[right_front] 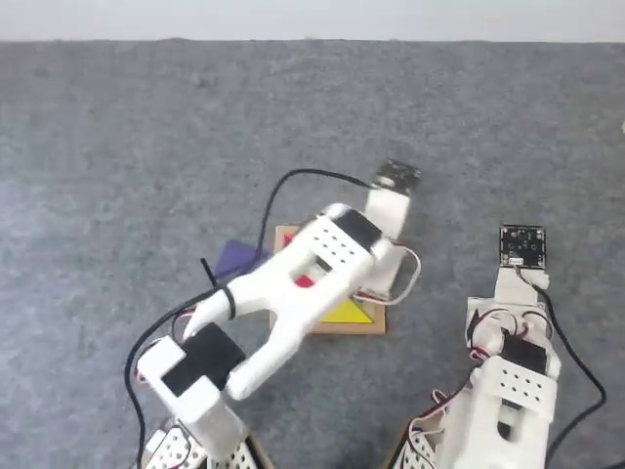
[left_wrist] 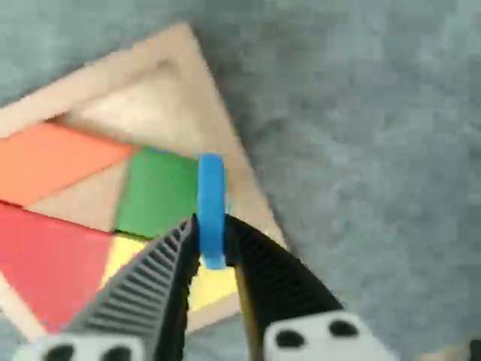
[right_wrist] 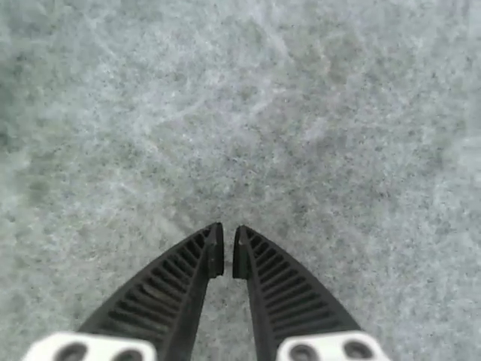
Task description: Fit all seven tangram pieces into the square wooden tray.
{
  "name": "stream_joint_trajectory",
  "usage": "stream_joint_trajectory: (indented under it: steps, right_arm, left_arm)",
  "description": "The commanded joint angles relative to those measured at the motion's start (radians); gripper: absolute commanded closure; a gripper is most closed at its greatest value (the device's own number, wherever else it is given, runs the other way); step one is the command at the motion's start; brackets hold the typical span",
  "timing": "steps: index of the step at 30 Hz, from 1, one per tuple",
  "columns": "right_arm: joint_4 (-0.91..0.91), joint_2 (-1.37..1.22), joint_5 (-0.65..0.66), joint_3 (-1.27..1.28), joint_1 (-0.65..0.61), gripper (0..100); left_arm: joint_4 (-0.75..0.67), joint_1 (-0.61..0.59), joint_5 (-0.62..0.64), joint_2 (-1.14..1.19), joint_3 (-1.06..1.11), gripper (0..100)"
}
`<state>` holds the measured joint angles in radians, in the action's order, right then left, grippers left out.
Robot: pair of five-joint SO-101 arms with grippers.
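Grey mat (left_wrist: 376,113), left tool (left_wrist: 211,227) pinching blue piece (left_wrist: 211,188)

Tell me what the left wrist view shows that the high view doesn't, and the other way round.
Left wrist view: the left gripper shut on a blue piece, held on edge over the tray, with a green piece and an orange piece lying inside it. High view: a purple piece on the carpet beside the tray, the left arm stretched over the tray, and the right arm off to the side. Shared: the tray, with the red piece and the yellow piece in it.
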<state>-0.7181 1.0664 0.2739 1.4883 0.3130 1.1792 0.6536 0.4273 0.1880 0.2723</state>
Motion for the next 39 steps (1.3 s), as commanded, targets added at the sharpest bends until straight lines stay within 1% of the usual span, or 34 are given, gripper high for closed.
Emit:
stream_joint_trajectory:
  steps: [1,10,16,25,30,35,39]
  right_arm:
    - [0.021,0.025,-0.012,-0.031,0.015,95.4]
    - [0.021,0.025,-0.012,-0.032,0.016,95.4]
    - [0.021,0.025,-0.012,-0.032,0.016,95.4]
    - [0.021,0.025,-0.011,-0.031,0.015,95.4]
    - [0.021,0.025,-0.011,-0.031,0.015,95.4]
    - [0.021,0.025,-0.011,-0.031,0.013,95.4]
    - [0.021,0.025,-0.011,-0.031,0.012,95.4]
  left_arm:
    - [0.006,0.034,0.012,-0.017,-0.044,99]
    - [0.014,0.038,0.011,-0.015,-0.038,98]
    - [0.006,0.048,0.009,-0.015,-0.007,90]
    - [0.006,0.041,0.008,-0.015,-0.005,89]
    - [0.005,-0.021,-0.003,-0.015,0.016,89]
    - [0.005,-0.091,-0.072,-0.015,0.058,89]
    - [0.005,-0.104,-0.1,-0.015,0.067,89]
